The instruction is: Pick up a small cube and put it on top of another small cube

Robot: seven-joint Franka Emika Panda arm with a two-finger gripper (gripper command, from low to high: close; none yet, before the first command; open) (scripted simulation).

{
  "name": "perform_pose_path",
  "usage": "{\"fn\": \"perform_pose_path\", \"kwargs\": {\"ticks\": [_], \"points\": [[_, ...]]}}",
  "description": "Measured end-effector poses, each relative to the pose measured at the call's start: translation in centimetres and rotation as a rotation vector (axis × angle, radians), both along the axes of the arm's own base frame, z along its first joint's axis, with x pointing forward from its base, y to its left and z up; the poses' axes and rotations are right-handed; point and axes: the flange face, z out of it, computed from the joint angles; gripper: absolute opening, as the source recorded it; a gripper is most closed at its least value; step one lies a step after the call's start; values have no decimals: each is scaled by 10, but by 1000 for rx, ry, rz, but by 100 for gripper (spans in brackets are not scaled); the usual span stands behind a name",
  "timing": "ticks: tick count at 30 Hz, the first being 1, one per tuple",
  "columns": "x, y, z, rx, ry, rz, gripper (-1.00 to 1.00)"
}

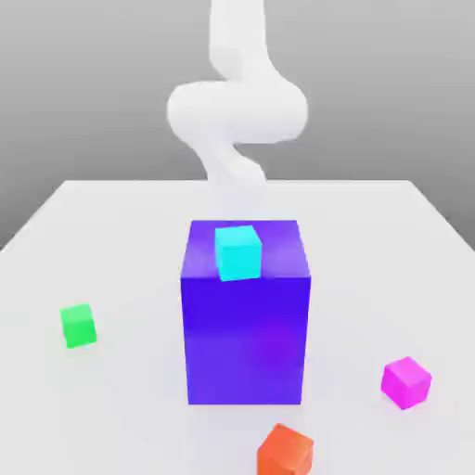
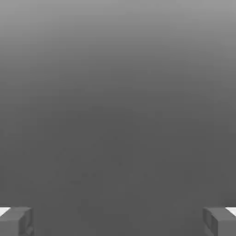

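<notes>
The small magenta cube (image 1: pixel 405 381) lies on the white table at the exterior view's front right. The small green cube (image 1: pixel 78 326) sits on the table on the exterior view's left, far from the magenta one. In the hand view my gripper (image 2: pixel 118 222) is open. Its two grey fingertips (image 2: pixel 16 221) stand wide apart with nothing between them, facing plain grey background. My white arm (image 1: pixel 237 107) rises at the back of the table, behind the big block and well away from both small cubes.
A tall blue-purple block (image 1: pixel 246 325) stands mid-table between the two small cubes, with a cyan cube (image 1: pixel 237 252) on its top. An orange-red cube (image 1: pixel 285 452) lies at the front edge. The white table (image 1: pixel 121 232) stretches out on both sides of the block.
</notes>
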Motion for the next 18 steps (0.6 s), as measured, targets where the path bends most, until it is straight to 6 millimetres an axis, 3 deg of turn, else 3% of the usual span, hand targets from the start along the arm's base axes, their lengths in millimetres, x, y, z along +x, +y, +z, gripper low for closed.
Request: {"fn": "perform_pose_path", "kwargs": {"ticks": [4,9,13,18], "points": [[41,39,-71,-177,112,217,0],[70,86,-162,-360,239,511,0],[75,122,-238,-480,329,768,0],[60,165,-331,-594,421,1114,0]]}}
